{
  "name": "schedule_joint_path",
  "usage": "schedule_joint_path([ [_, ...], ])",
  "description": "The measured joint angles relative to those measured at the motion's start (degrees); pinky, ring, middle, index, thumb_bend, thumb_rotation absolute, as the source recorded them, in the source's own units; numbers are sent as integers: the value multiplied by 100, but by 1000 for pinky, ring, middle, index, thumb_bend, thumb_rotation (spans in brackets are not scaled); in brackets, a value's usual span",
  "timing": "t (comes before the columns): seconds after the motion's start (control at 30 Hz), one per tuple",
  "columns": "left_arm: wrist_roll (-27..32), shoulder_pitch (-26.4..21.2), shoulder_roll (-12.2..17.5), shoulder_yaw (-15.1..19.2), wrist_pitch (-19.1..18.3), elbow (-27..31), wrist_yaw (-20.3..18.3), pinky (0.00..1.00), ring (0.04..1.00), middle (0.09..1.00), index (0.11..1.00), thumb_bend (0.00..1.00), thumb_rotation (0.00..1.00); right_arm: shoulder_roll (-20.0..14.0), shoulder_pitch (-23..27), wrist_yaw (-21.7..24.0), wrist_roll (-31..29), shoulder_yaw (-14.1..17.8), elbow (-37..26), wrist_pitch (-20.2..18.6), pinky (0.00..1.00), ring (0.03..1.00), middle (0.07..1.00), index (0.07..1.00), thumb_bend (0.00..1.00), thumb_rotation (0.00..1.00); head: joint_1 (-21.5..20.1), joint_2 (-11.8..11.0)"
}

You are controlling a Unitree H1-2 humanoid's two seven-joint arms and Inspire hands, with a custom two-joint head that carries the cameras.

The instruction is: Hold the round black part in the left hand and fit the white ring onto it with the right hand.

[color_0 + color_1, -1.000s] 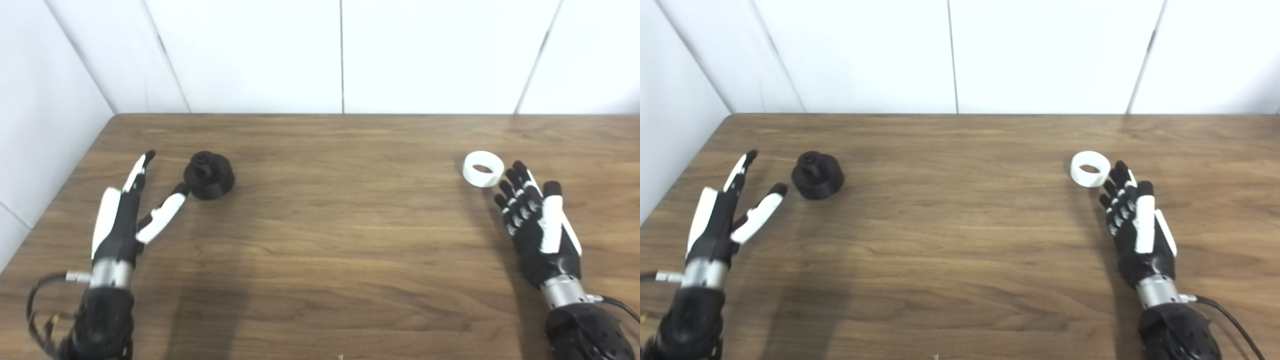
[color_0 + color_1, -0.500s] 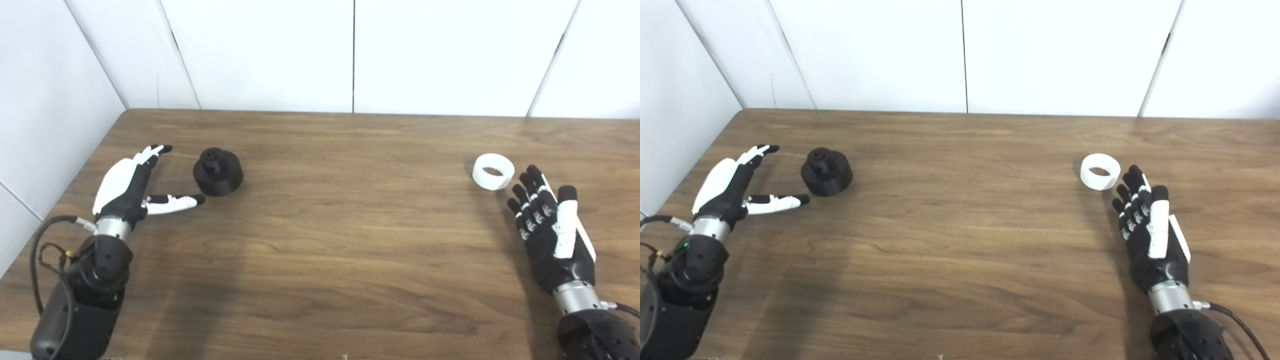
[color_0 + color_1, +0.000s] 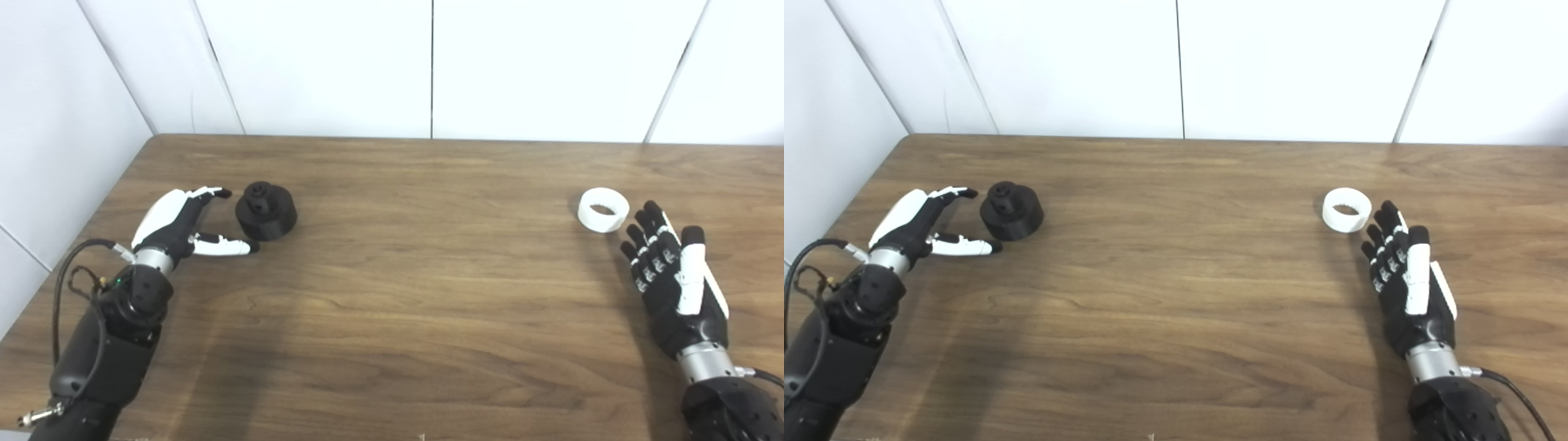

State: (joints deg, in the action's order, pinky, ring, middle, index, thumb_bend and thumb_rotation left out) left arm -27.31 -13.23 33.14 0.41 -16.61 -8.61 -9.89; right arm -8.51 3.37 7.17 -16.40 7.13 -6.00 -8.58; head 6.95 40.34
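Note:
The round black part (image 3: 266,210) stands on the wooden table (image 3: 416,275) at the left, with a small knob on top. My left hand (image 3: 184,222) lies just left of it, open, with fingers behind and thumb in front of the part's left side, not touching it. The white ring (image 3: 603,209) lies flat on the table at the right. My right hand (image 3: 670,275) is open, palm facing left, just to the ring's near right, fingertips close to it but apart. Both also show in the right eye view: the part (image 3: 1011,210) and the ring (image 3: 1346,210).
White wall panels (image 3: 429,61) close the table's far edge and the left side. The table's left edge runs close to my left arm (image 3: 110,343). A cable loops by the left wrist.
My left hand has turned onto its side and moved right, closer to the black part, with thumb and fingers either side of its left flank. The camera shifted a little. The right hand has stayed put.

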Motion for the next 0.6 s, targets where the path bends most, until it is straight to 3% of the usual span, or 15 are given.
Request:
schedule_joint_path([
  [0.6, 22, -350, -109, -220, 80, -444, 27, 922, 1000, 971, 874, 993, 375, -21, -39, -15, 22, 2, -114, -23, 1000, 1000, 1000, 996, 681, 1000, -123, -44],
])
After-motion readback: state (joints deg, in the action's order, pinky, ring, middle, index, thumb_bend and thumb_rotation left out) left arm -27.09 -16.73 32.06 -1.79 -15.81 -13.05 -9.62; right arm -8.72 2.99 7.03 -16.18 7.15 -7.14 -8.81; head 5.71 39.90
